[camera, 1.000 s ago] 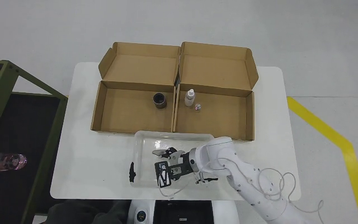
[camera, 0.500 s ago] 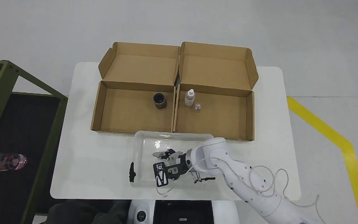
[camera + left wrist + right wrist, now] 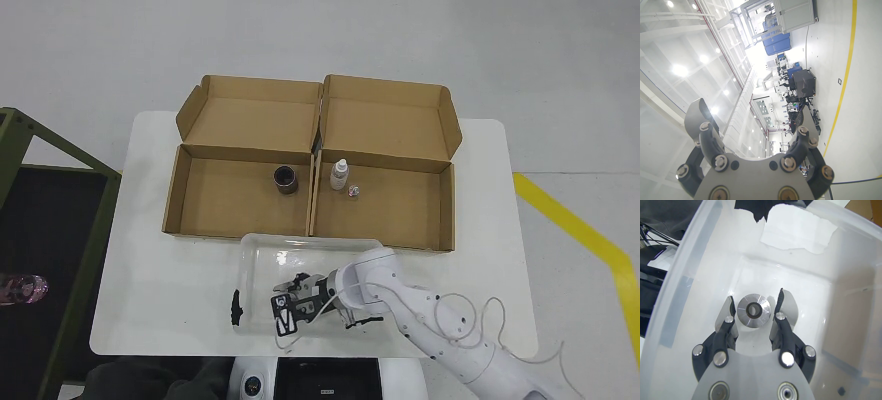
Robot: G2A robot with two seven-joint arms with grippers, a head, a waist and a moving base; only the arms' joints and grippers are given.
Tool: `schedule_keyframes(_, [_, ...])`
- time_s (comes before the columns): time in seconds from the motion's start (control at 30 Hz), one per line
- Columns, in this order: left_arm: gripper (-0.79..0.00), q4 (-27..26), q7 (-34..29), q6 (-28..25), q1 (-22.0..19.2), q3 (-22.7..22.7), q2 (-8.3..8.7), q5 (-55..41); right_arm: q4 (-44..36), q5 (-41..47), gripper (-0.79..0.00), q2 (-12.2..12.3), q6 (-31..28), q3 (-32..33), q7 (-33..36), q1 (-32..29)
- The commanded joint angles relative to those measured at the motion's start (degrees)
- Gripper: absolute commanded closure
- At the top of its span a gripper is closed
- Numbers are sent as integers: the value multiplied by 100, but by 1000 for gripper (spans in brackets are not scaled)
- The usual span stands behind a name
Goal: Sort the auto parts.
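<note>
A round, flanged metal bushing (image 3: 762, 313) with a dark bore lies flat on the floor of the clear plastic bin (image 3: 696, 256), near one of its corners. The right gripper (image 3: 755, 298) is down inside the bin with its fingers spread to either side of the bushing. One pad (image 3: 732, 306) is just beside the flange, perhaps touching it, and the other stands a little apart.

In the top view the right gripper (image 3: 285, 305) sits in the bin (image 3: 310, 238). A small black piece (image 3: 236, 307) is stuck on the bin's end wall, at the rim.

Beyond the bin's far edge stand two open cardboard boxes. One (image 3: 220, 205) holds a dark cylinder (image 3: 286, 180), the other (image 3: 400, 210) a small white bottle (image 3: 341, 174).

The left gripper (image 3: 751, 106) is away from the bin, aimed at the ceiling, fingers spread and holding nothing.
</note>
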Motion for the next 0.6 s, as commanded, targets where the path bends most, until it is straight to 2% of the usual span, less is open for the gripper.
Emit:
schedule_keyframes(0.0, [-785, 0, 0, 0, 0, 0, 0, 0, -5, -4, -280, 0, 3, -19, 3, 4])
schedule_keyframes(0.03, [-785, 0, 0, 0, 0, 0, 0, 0, -12, -2, -256, 2, 8, -22, 4, 1])
schedule_keyframes(0.1, [-785, 0, 0, 0, 0, 0, 0, 0, -30, 0, -142, 7, 13, -25, 11, -4])
schedule_keyframes(0.13, [-785, 0, 0, 0, 0, 0, 0, 0, -42, -2, -111, 11, 14, -25, 13, -5])
schedule_keyframes(0.3, [-785, 0, 0, 0, 0, 0, 0, 0, -213, 73, -3, 27, -3, 29, -10, 26])
schedule_keyframes(0.57, [-785, 0, 0, 0, 0, 0, 0, 0, -664, 336, 0, 79, -42, 276, -45, 101])
